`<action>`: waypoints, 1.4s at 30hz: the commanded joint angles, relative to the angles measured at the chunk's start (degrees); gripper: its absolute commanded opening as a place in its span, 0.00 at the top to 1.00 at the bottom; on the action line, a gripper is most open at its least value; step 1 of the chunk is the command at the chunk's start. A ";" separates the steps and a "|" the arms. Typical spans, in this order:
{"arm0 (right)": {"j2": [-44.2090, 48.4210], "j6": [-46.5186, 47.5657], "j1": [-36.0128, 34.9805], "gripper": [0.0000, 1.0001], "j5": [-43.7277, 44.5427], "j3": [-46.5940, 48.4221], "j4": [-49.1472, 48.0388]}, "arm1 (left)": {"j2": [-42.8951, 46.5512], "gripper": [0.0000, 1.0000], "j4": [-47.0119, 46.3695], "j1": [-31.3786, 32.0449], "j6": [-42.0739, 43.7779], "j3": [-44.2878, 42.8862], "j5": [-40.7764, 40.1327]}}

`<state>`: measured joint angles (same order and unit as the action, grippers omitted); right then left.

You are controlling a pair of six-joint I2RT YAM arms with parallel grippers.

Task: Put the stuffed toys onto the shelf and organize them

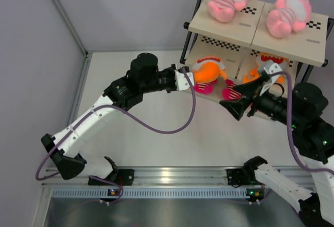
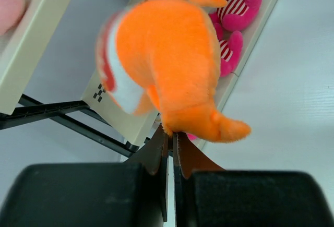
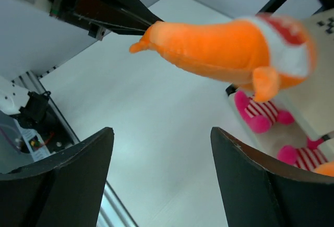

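Pinching orange shark (image 2: pixel 167 60) tail in clamped left end effector (image 2: pixel 170 139) for delivery onto shelf (image 1: pixel 237 27); right end effector (image 3: pixel 162 159) apart, empty.

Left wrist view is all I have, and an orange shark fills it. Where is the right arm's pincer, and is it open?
Observer: The right pincer is wide open and empty, just beside the orange shark, in front of the shelf.
Operator: Is the top board free?
Observer: No. Two pale pink toys lie on it, one on each half.
Operator: Is the shark off the table?
Observer: Yes. The right wrist view shows it in mid-air, with the table below it.
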<state>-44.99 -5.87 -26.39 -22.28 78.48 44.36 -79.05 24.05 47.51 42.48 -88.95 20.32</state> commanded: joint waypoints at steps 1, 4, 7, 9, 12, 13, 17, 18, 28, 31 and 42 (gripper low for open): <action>2.10 12.71 0.11 0.26 -1.80 3.69 -4.20 | 3.63 1.00 -0.59 -0.22 -2.83 -1.85 1.30; -1.32 19.21 0.03 0.26 -3.99 8.26 -2.26 | 4.77 1.00 1.17 -0.22 -5.03 -1.58 1.22; -4.04 25.19 0.03 0.26 -6.45 8.89 -4.35 | 5.30 1.00 1.35 -0.22 -6.18 -0.88 -0.18; -5.80 27.56 -0.24 0.26 -10.03 7.40 -6.38 | 4.95 1.00 1.35 -0.22 -6.88 -0.88 -1.07; -7.47 30.03 -1.73 0.23 -13.04 3.80 -10.95 | 5.91 1.00 1.35 -0.22 -5.31 0.17 -0.72; -7.83 29.52 -2.08 0.20 -13.14 3.09 -12.79 | 6.09 1.00 1.35 -0.22 -4.26 0.87 -0.89; -11.16 32.75 -2.17 0.11 -18.92 4.04 -14.92 | 7.59 1.00 3.45 -0.22 -0.83 2.11 0.77; -13.00 35.90 -2.26 0.10 -21.37 4.66 -14.05 | 8.03 1.00 3.89 -0.22 -0.12 2.28 2.95; -20.66 44.10 -2.35 0.09 -27.72 10.46 -6.40 | 7.77 1.00 6.09 -0.22 2.79 0.80 6.75; -21.54 44.72 -3.83 0.10 -30.97 9.43 -2.88 | 7.59 1.00 6.18 -0.22 2.70 0.62 7.19; -24.44 47.96 -6.22 0.09 -27.29 12.22 -2.62 | 8.56 1.00 11.19 -0.13 7.26 -0.26 12.64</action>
<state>-67.83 38.96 -32.12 -48.88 86.67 39.81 -72.34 34.94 47.37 46.98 -86.91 29.63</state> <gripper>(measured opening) 0.914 0.037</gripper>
